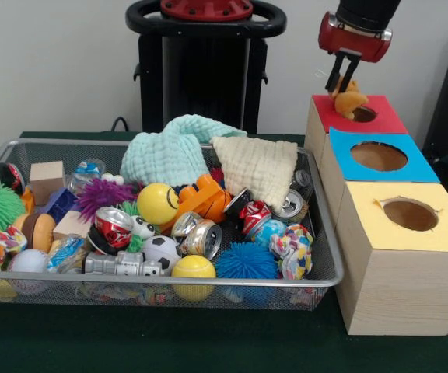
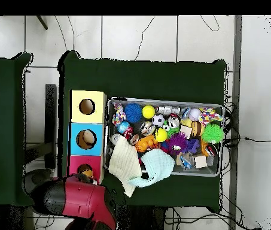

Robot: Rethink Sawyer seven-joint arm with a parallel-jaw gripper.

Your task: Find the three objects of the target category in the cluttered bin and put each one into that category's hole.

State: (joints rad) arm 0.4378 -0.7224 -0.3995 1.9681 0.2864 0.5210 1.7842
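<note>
Orange plush toy [image 1: 350, 99] hanging over the red hole [image 1: 363, 114], far right of the wire bin [image 1: 327, 233]; being pinched from above by the gripper [image 1: 341, 87], jaws narrowly closed on it.

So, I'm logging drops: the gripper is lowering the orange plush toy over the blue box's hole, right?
Not quite. The gripper has the orange plush toy over the hole of the red box, not the blue box. The front view shows it clearly.
</note>
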